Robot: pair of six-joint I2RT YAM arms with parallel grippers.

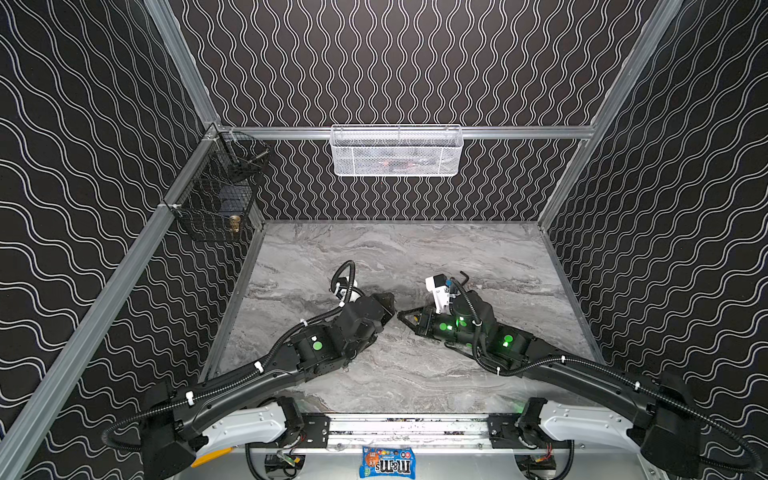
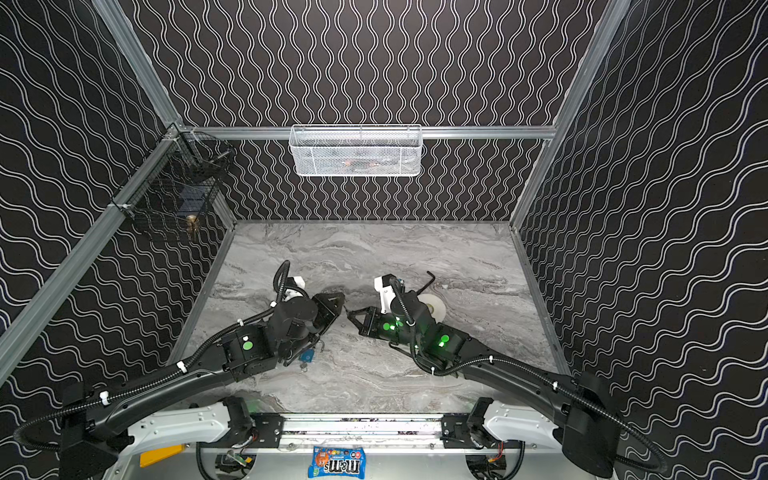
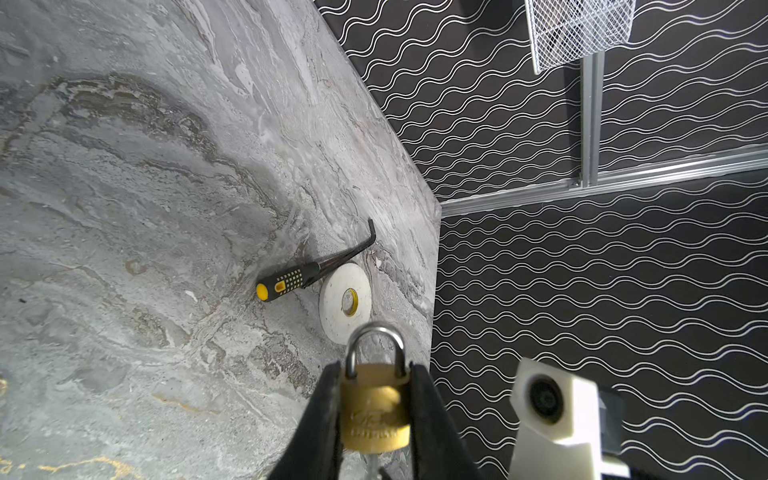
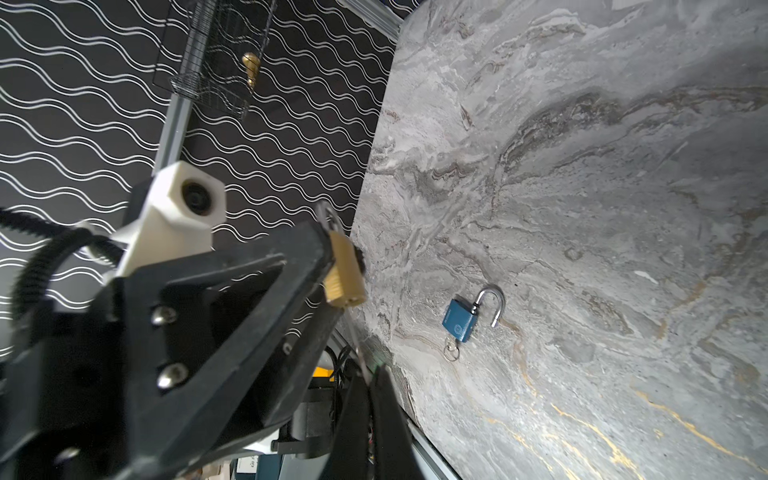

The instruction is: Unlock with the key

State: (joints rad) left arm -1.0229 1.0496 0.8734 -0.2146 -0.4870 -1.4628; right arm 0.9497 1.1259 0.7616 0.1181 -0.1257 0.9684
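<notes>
— Where are you on the lock?

— Mid-job, I'd say. My left gripper is clamped on the brass padlock, one finger on each side of the body, holding it up off the table. In both top views my two grippers meet tip to tip just below the middle of the frame, and that is where the lock is.

— And the key?

— My right gripper is pressed together on a thin silver blade that I take for the key. The blade runs from the tips up to the underside of the padlock body. I can't tell from either wrist view whether it sits in the keyway or only rests against it.

— Has it opened?

— No. The shackle has both legs down in the body. Picking up the lock and the key looks done. What I count as left is seating the key if it isn't in, turning it, and getting the shackle to spring.

— What's the blue thing?

— A blue padlock lying on the table, lower left of centre in a top view, close under my left arm. Its shackle is swung out and a key ring hangs at its base, so I judge that one already open.

— Anything in the way?

— A black-and-yellow handled tool and a white tape roll lie just beside each other, right of centre, behind my right arm and apart from the work.
</notes>
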